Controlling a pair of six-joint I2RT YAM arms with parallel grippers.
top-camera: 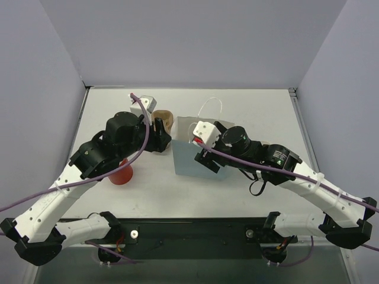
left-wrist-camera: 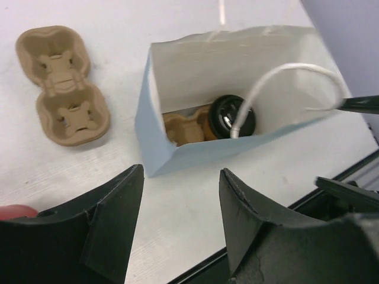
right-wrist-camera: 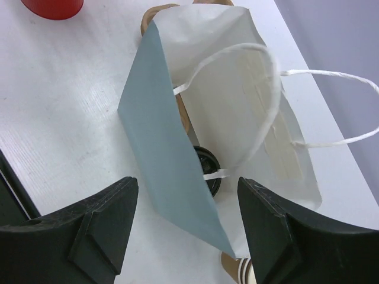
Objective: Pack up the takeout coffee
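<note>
Standing in the middle of the top view, a light blue paper bag (top-camera: 192, 158) has its mouth open, and its white handle (top-camera: 211, 108) loops up toward the back of the table (top-camera: 249, 112). Inside the bag, the left wrist view shows a lidded cup (left-wrist-camera: 234, 116), black round lid facing sideways. It sits low against the bag's white inner wall, just beside a tan moulded piece that looks like a cup tray; how the two sit together is hard to tell. The right wrist view catches the same lid at the centre of its frame, half hidden by the bag's blue side.

The red cup (top-camera: 122, 173) is outside the bag, on the table at the lower left of the top view. It is partly under the left arm and well apart from the bag. It also shows as a red sliver at the upper left of the right wrist view.

A two-hole cup tray (left-wrist-camera: 62, 86) lies empty at the upper left of the left wrist view, apart from the bag.

The left gripper (left-wrist-camera: 180, 219) has its fingers partly open with nothing between them, facing the bag's mouth. The right gripper (right-wrist-camera: 189, 231) is likewise partly open, at the bag's blue side.
</note>
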